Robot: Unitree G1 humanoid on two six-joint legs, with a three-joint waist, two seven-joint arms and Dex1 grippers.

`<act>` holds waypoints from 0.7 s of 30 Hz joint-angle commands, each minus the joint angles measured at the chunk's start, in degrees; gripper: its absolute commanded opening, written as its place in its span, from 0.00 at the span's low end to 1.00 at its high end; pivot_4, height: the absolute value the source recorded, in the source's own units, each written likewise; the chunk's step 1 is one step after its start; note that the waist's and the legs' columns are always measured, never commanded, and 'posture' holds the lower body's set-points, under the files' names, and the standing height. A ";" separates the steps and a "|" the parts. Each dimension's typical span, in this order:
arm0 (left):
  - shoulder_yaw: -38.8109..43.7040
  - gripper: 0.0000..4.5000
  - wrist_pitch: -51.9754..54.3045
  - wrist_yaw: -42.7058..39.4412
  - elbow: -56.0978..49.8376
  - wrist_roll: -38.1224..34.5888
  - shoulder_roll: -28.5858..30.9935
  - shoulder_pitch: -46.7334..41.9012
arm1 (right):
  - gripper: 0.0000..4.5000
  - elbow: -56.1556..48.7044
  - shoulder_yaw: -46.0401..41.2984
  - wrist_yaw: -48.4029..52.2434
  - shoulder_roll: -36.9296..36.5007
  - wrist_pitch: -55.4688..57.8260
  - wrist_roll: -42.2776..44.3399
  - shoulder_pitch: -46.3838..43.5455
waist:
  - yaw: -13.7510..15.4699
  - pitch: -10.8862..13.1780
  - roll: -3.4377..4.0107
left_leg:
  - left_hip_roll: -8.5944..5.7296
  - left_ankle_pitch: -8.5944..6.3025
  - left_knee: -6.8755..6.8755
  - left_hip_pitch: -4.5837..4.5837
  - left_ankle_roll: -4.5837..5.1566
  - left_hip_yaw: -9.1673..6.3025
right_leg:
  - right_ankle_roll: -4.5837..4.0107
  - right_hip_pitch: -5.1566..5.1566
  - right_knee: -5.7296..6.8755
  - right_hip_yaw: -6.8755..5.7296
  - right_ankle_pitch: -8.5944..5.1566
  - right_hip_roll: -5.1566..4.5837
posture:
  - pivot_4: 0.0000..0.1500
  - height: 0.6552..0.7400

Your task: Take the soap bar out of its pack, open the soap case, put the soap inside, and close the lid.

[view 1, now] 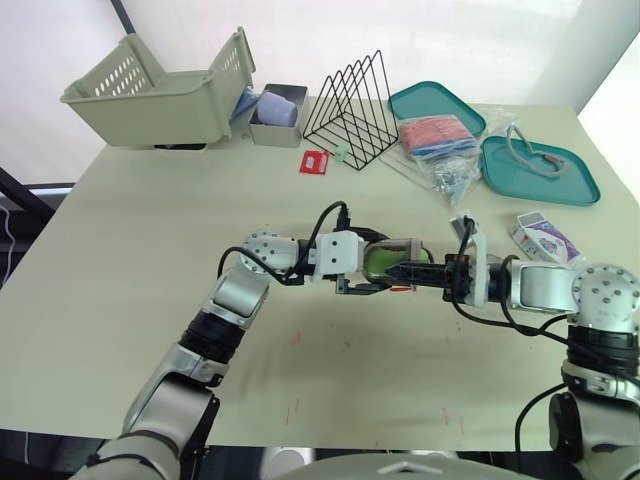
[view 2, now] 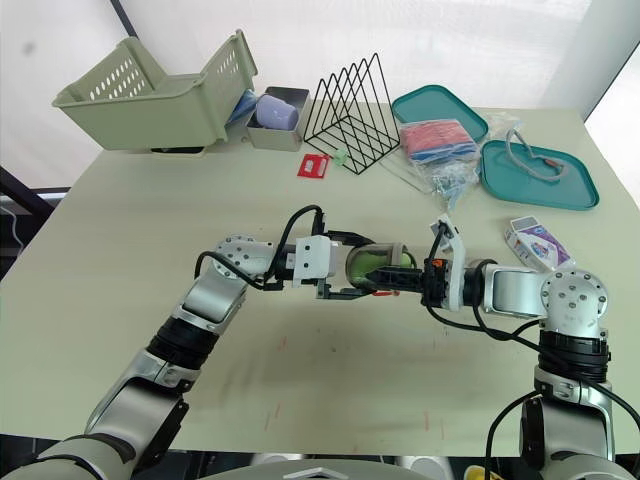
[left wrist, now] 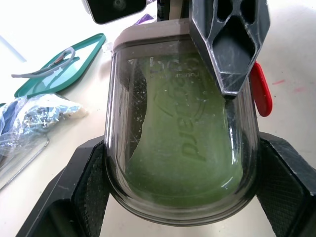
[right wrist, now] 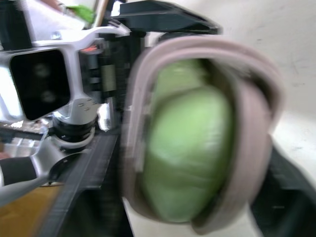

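I see soap case [left wrist: 148, 49], green soap [left wrist: 192, 153] inside, pinched between left gripper [left wrist: 180, 158] fingers. Right gripper [view 1: 428, 272] touches case, grip state: cannot tell. Left wrist view alone reveals soap embossing.

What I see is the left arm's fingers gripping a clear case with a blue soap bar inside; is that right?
Not quite: the soap bar inside the clear case is green, not blue, as the left wrist view shows. The left fingers do grip it.

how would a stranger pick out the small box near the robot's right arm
On the table, go to the right edge, where the nearer teal tray lies. Just closer to the robot than that tray lies the box, flat on the tabletop. It is the only carton there, white with purple print.
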 commanded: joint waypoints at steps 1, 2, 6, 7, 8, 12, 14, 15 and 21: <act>0.50 0.77 -0.38 -0.13 -1.67 -1.83 -0.40 -0.95 | 0.47 -1.60 0.05 0.25 -0.86 -0.51 1.05 -0.03 | 0.00 0.00 0.00 | 0.00 0.00 0.00 0.00 0.00 -0.01 | 0.00 0.00 0.00 0.00 0.00 0.00 | 1.00 1.00; 0.49 0.77 -0.39 -0.14 -1.69 -1.86 -0.40 -0.90 | 0.47 -1.57 0.15 0.28 -0.99 -0.54 1.10 0.04 | 0.01 0.00 0.00 | 0.00 0.00 0.00 -0.01 0.00 -0.01 | 0.00 0.00 0.00 0.00 0.00 0.00 | 1.00 1.00; 0.51 0.77 -0.20 -0.11 -1.84 -1.93 -0.36 -0.86 | 0.47 -1.59 0.56 0.47 -1.55 -0.62 1.29 0.21 | 0.00 0.00 0.00 | 0.00 0.00 0.00 -0.01 0.00 -0.01 | 0.00 0.00 0.00 0.00 0.00 0.00 | 1.00 1.00; 0.55 0.77 -0.19 -0.07 -1.84 -1.93 -0.36 -0.86 | 0.47 -1.65 0.71 0.62 -1.68 -0.66 1.29 0.23 | -0.01 0.00 0.00 | 0.00 0.00 0.00 -0.01 0.00 -0.01 | 0.00 0.00 0.00 0.00 0.00 0.00 | 1.00 1.00; 0.59 0.77 -0.21 -0.02 -1.75 -1.91 -0.40 -0.90 | 0.47 -1.68 0.88 0.87 -1.83 -0.71 1.20 0.21 | -0.01 0.00 0.00 | 0.00 0.00 0.00 -0.01 0.00 -0.01 | 0.00 0.00 0.00 0.00 0.00 0.00 | 1.00 1.00; 0.82 0.77 0.19 0.11 -1.41 -2.00 -0.39 -0.96 | 0.47 -2.07 1.66 1.64 -2.21 -1.17 0.79 0.21 | 0.00 0.00 0.00 | 0.00 0.00 0.00 -0.01 0.00 -0.01 | 0.00 0.00 0.00 0.00 0.00 0.00 | 1.00 1.00; 0.91 0.77 0.72 -0.06 -1.44 -2.34 -0.34 -0.94 | 0.47 -2.27 2.02 1.84 -2.37 -1.51 0.71 0.20 | 0.00 0.00 0.00 | 0.00 0.00 0.00 -0.01 0.00 -0.01 | 0.00 0.00 -0.01 0.00 0.00 0.00 | 1.00 1.00; 0.96 0.88 0.84 -0.08 -1.46 -2.43 -0.33 -0.94 | 0.47 -2.38 2.21 2.01 -2.49 -1.65 0.67 0.19 | 0.00 0.00 0.00 | 0.00 0.00 0.00 -0.01 0.00 -0.01 | 0.00 0.00 0.00 0.00 0.00 0.00 | 1.00 1.00; 1.37 1.00 1.75 -0.95 -1.44 -3.63 -0.09 -1.22 | 0.47 -2.37 2.73 2.26 -3.05 -2.27 1.24 0.16 | 0.00 0.00 0.00 | 0.00 0.00 0.00 -0.01 0.00 -0.01 | 0.00 0.00 -0.01 0.00 0.00 0.00 | 1.00 1.00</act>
